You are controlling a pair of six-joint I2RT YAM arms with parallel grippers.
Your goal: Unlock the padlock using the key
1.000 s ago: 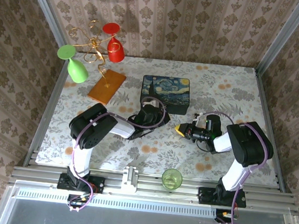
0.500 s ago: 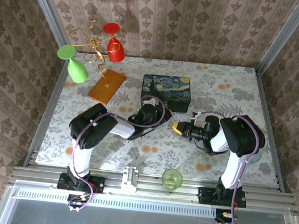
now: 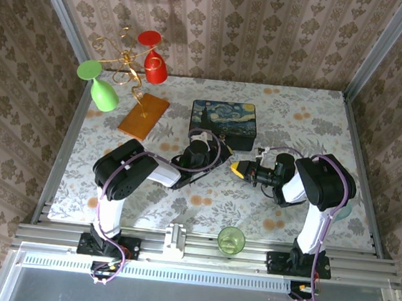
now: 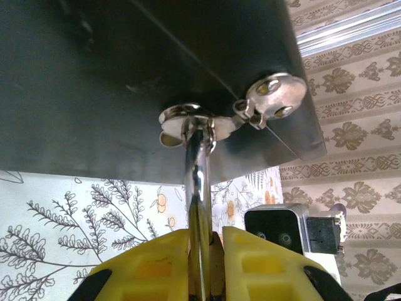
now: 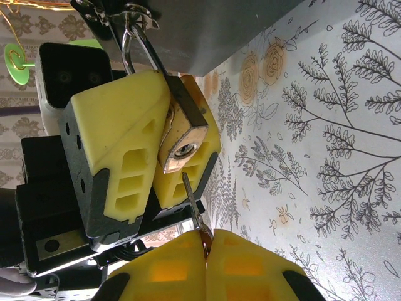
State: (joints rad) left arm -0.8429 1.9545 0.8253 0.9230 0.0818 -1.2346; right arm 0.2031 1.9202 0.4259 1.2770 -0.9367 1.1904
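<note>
Brass padlock (image 5: 182,132), hung on the box (image 3: 223,122), sits pinched in my left fingers (image 5: 119,144), while my right fingers (image 5: 166,273) pinch the key (image 5: 192,199), its tip just beside the keyhole (image 5: 185,150); next, I think, I must align it and push in.
</note>
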